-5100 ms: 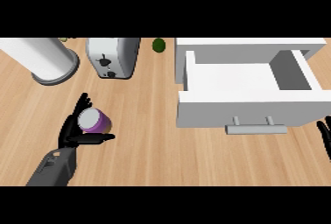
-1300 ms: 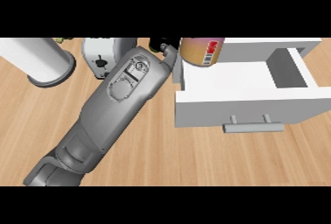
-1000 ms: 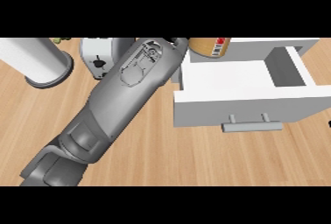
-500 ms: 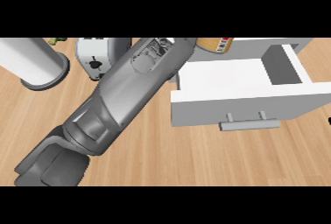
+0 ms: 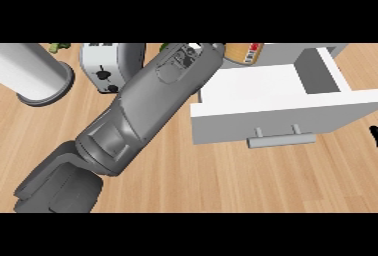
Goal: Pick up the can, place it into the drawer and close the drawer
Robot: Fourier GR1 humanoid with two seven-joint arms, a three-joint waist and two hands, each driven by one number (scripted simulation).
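The can (image 5: 244, 52), orange-yellow with a printed label, hangs at the picture's top over the back left corner of the open white drawer (image 5: 258, 87). Only its lower part shows. My left forearm runs from the lower left up to it. My left hand (image 5: 219, 48) sits at the can's left side, curled on it and mostly cut off by the top edge. The drawer's inside is bare, and its grey handle (image 5: 284, 141) faces me. A black fingertip of my right hand (image 5: 372, 134) rests at the right edge.
A silver toaster (image 5: 102, 66) stands at the back, left of my forearm. A white cylinder (image 5: 31, 71) on a grey base stands at the far left. Small green items (image 5: 57, 47) lie behind them. Bare wooden counter (image 5: 244, 180) spreads in front of the drawer.
My left arm has swung the can from the counter up and right to the drawer's back left corner. Over the last second the can stayed roughly still at the top edge.
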